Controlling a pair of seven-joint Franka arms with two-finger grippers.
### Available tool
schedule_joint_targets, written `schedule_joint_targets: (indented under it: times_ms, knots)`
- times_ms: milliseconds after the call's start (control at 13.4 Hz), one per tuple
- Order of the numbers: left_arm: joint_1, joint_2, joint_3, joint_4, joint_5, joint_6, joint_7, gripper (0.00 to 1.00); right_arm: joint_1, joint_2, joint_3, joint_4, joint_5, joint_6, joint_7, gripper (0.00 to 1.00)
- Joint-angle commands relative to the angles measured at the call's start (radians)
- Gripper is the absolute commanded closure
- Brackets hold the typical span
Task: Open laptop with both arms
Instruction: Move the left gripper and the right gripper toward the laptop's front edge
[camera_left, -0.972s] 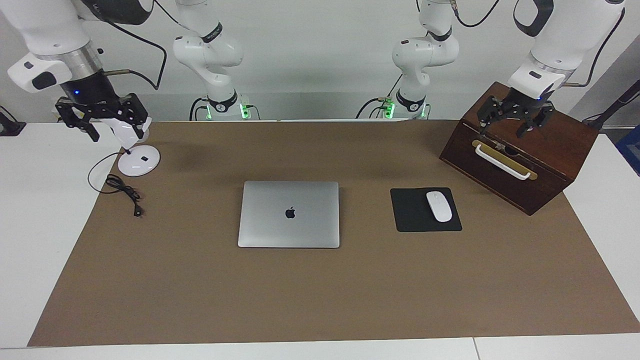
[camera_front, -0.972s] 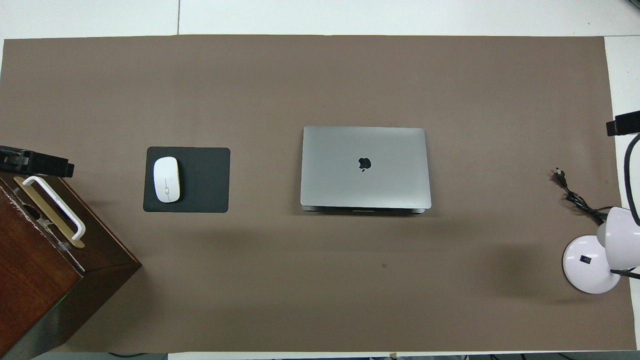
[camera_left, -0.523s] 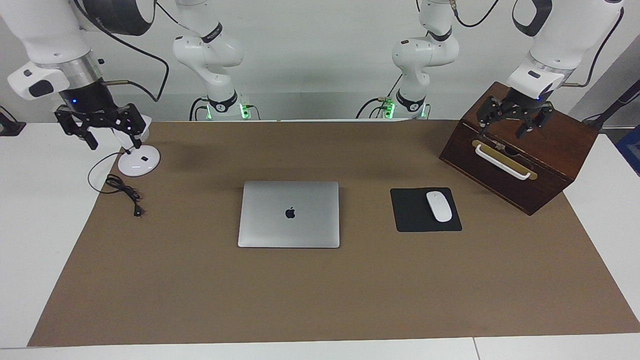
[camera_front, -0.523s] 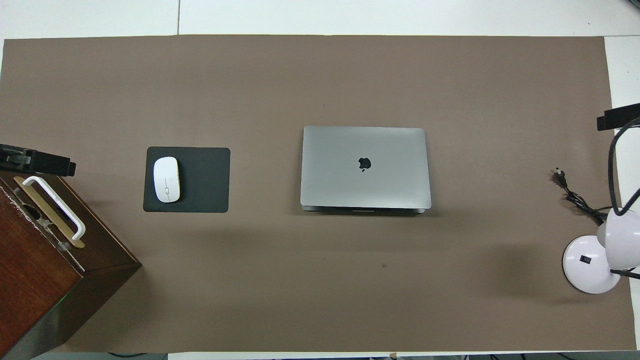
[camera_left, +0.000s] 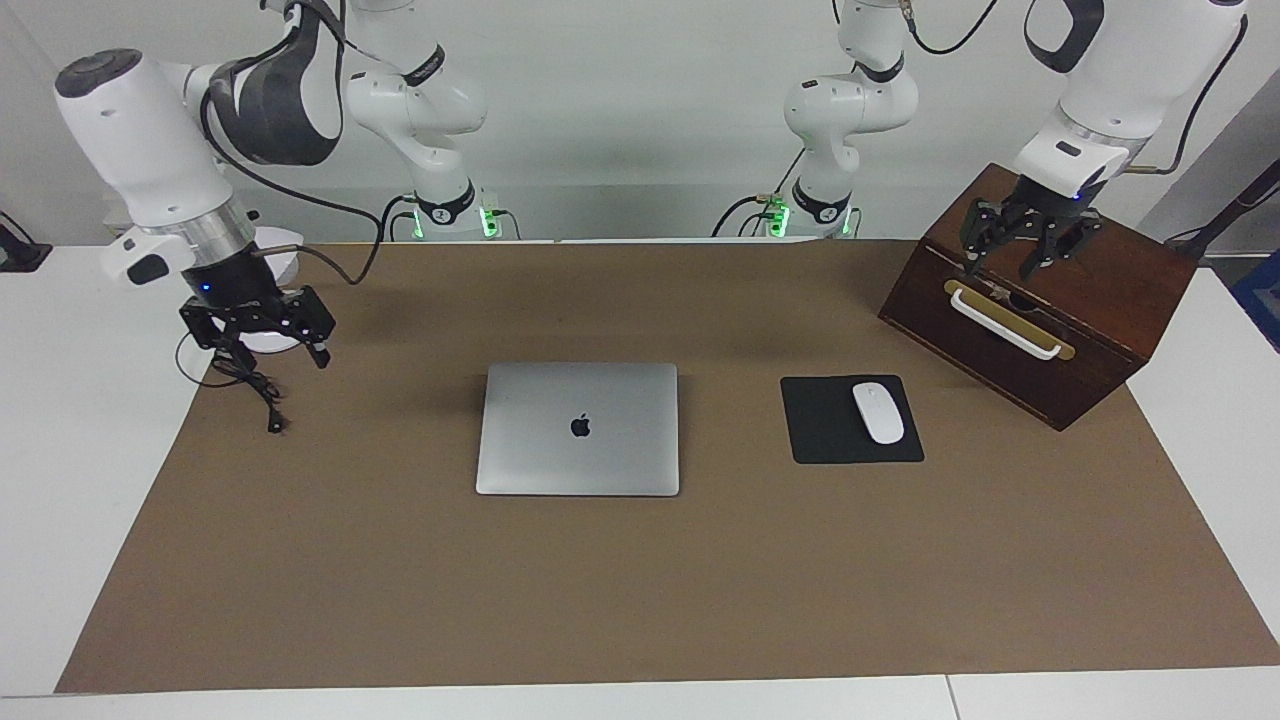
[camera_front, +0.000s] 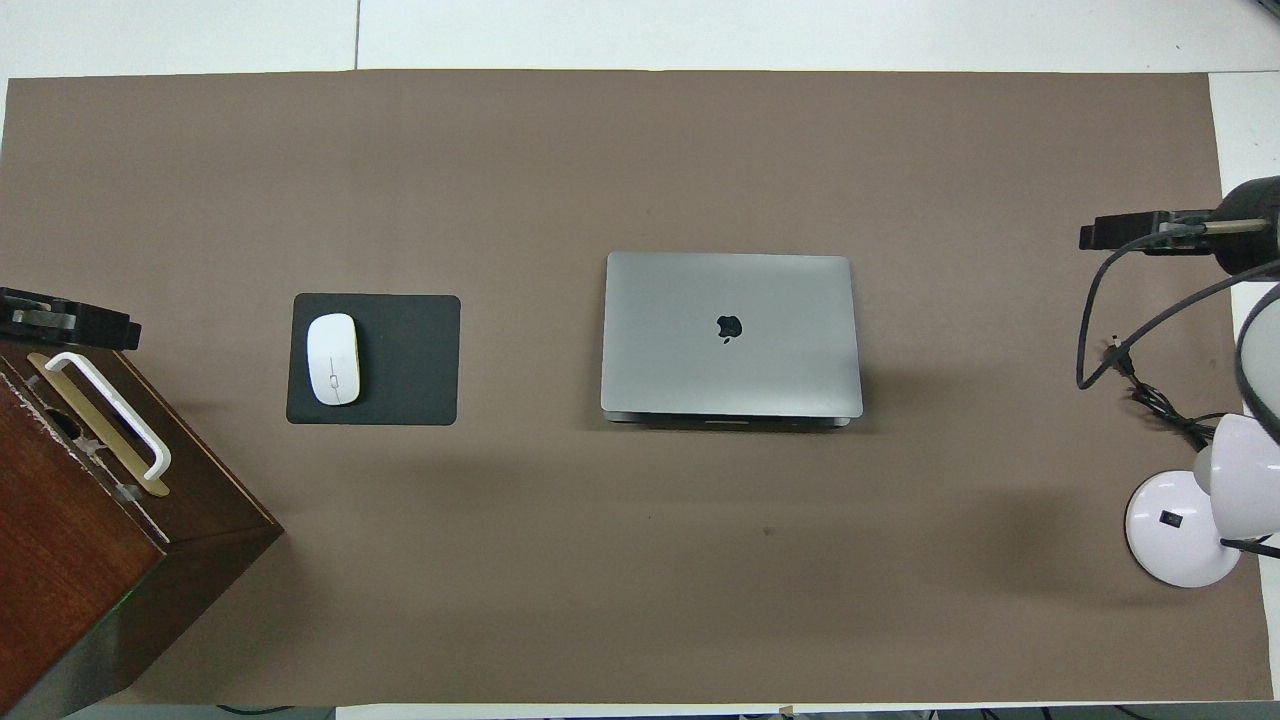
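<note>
The laptop (camera_left: 578, 428) (camera_front: 730, 335) lies shut and flat in the middle of the brown mat, its dark logo facing up. My right gripper (camera_left: 271, 355) (camera_front: 1110, 235) hangs open and holds nothing. It is high up near the lamp base and cable at the right arm's end of the table, well apart from the laptop. My left gripper (camera_left: 1015, 262) (camera_front: 70, 322) hovers over the top of the wooden box at the left arm's end. Its fingers are partly drawn in but apart, with nothing between them.
A dark wooden box (camera_left: 1040, 320) (camera_front: 90, 520) with a white handle stands at the left arm's end. A black mousepad (camera_left: 825, 430) with a white mouse (camera_left: 878, 412) lies between box and laptop. A white lamp (camera_front: 1180, 530) and black cable (camera_left: 250, 385) lie near the right gripper.
My right gripper has come down and toward the laptop, now in front of the lamp base. The left gripper's fingers have drawn closer together above the box. The laptop has not moved.
</note>
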Motion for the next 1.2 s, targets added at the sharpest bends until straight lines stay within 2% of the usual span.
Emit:
schedule_joint_targets:
  times_ms: [0,224,374,748,1121]
  knots:
    - [0.005,0.006,-0.001,0.008,0.012,0.030,-0.017,1.00,0.015,-0.054,0.018,-0.126,0.105,0.098,0.128,0.00]
    - [-0.001,0.001,-0.002,-0.005,0.009,0.050,-0.012,1.00,0.067,-0.088,0.018,-0.232,0.265,0.193,0.249,0.00]
    - [-0.013,-0.016,-0.004,-0.066,0.007,0.105,-0.007,1.00,0.124,-0.132,0.018,-0.337,0.348,0.296,0.295,0.00]
    - [-0.093,-0.126,-0.005,-0.324,-0.023,0.362,-0.001,1.00,0.254,-0.244,0.018,-0.549,0.546,0.488,0.331,0.00]
    - [-0.190,-0.290,-0.005,-0.671,-0.075,0.683,-0.003,1.00,0.384,-0.330,0.018,-0.700,0.699,0.647,0.390,0.00]
